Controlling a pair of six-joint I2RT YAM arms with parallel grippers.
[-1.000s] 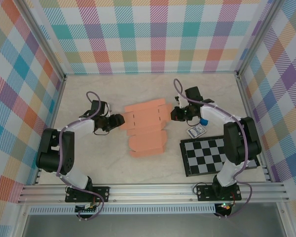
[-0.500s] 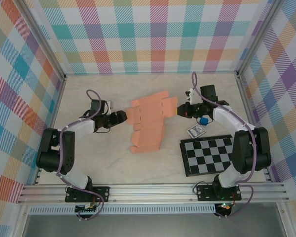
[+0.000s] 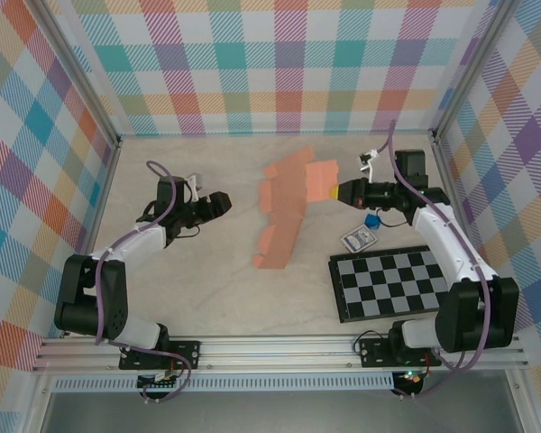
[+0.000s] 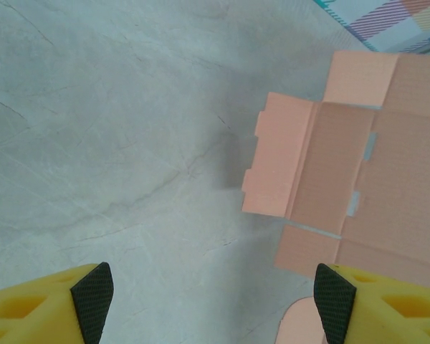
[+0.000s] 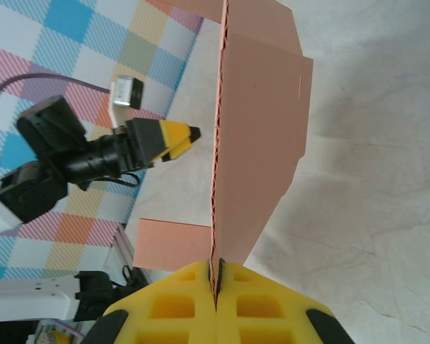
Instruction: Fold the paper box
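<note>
The paper box [image 3: 288, 203] is a flat sheet of thin salmon-orange card, matte and unmarked, lying opened out right of the table's middle and running aslant from the far right toward the near centre. The left wrist view shows the paper box [image 4: 344, 179] scored with straight creases into rectangular panels, with a notched tab flap along its left edge, small slots cut near the folds and a soft shadow beneath that edge. The right gripper [image 3: 335, 191] is clamped on the sheet's far right flap. In its own camera the right gripper [image 5: 216, 276] presses its yellow honeycomb-moulded fingers together on the card, and the paper box [image 5: 261, 136] stands edge-on there, its rim finely ridged. The left gripper [image 3: 218, 204] hovers left of the sheet, apart from it, over the pale marble-veined table [image 3: 198, 280]. In the left wrist view the left gripper [image 4: 211, 301] has its jaws spread wide with nothing between them, yellow fingers faced with dark textured pads. A glossy black-and-white checkered board [image 3: 392, 284] lies flat at the near right, apart from the card
</note>
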